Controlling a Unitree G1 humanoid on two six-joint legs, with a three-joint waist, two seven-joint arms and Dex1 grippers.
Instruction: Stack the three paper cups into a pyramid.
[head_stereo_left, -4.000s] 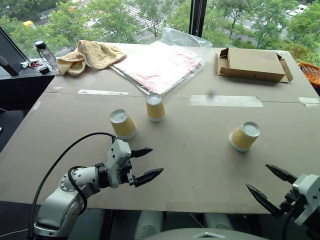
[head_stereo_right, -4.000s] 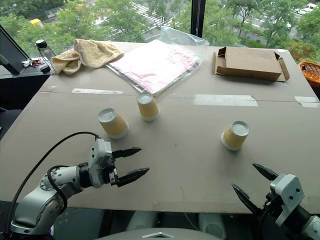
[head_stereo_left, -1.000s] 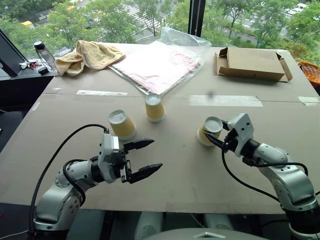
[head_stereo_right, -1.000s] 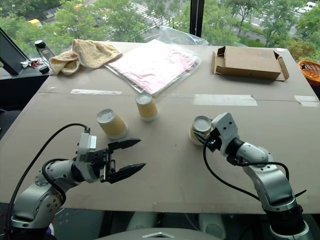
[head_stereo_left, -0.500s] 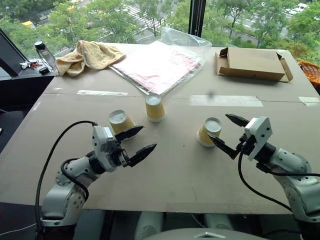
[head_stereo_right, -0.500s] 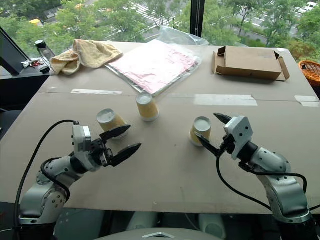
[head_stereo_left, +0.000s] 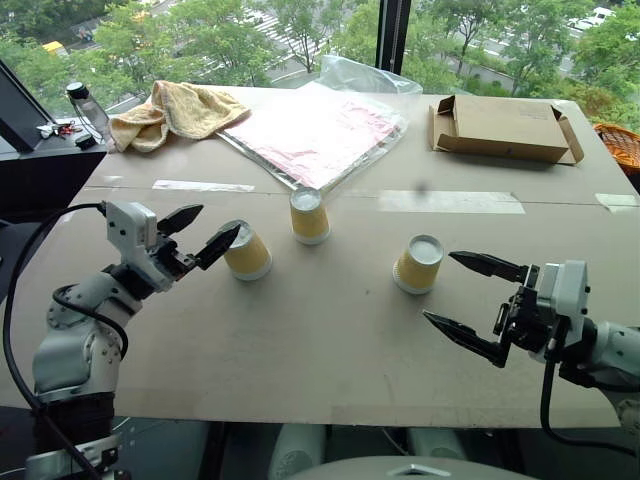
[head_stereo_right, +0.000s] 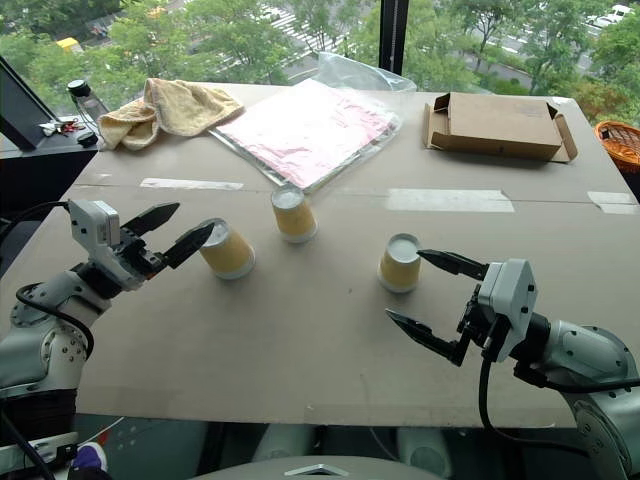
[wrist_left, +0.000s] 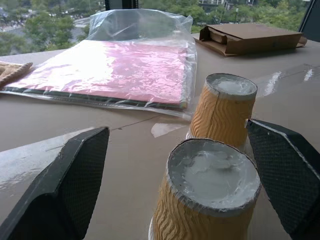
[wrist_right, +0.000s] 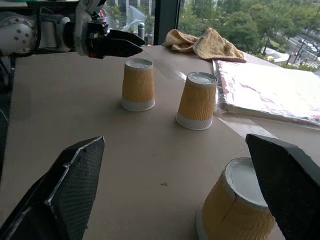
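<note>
Table (head_stereo_left: 330, 340) — flat tan board top, strips of tape across its far half.

Three paper cups, all upside down on the table, none stacked:
- left cup (head_stereo_left: 246, 250) — nearest the left gripper; standing flat on its rim.
- middle cup (head_stereo_left: 309, 215) — just beyond and to the right of the left cup, near the edge of the plastic sleeve; the two stand apart.
- right cup (head_stereo_left: 418, 264) — well apart from the other two, right of centre.

Left gripper (head_stereo_left: 199, 232) — fingers spread wide, holding nothing; its nearer fingertip is at the left cup's upper edge, though contact cannot be told. In the left wrist view this cup sits between the two spread fingers.

Right gripper (head_stereo_left: 461, 294) — fingers spread wide, empty, on the near right of the right cup and clear of it.

Other items on the far half of the table:
- plastic sleeve (head_stereo_left: 318, 130) with pink sheets, centre.
- yellow towel (head_stereo_left: 175, 110), crumpled, far left.
- cardboard box (head_stereo_left: 503, 129), open and flat, far right.
- bottle (head_stereo_left: 86, 105), off the far left corner, beside the towel.
</note>
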